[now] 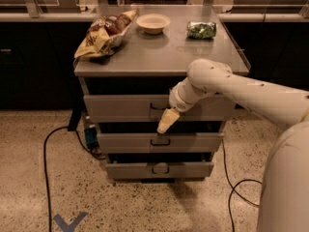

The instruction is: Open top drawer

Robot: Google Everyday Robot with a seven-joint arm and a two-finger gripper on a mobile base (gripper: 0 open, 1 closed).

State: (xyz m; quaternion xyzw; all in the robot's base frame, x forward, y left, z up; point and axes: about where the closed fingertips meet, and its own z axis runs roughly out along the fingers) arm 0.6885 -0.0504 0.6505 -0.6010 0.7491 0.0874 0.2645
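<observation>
I hold the gripper [166, 121] at frame centre, just below-right of the top drawer [120, 108] handle [157, 106]; its grip state, cannot tell. Plan: raise, hook handle squarely, pull straight out.

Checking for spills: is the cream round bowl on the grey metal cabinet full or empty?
Empty: the cream round bowl shows a bare inside. The gripper hangs before the grey top drawer, just below its handle.
</observation>
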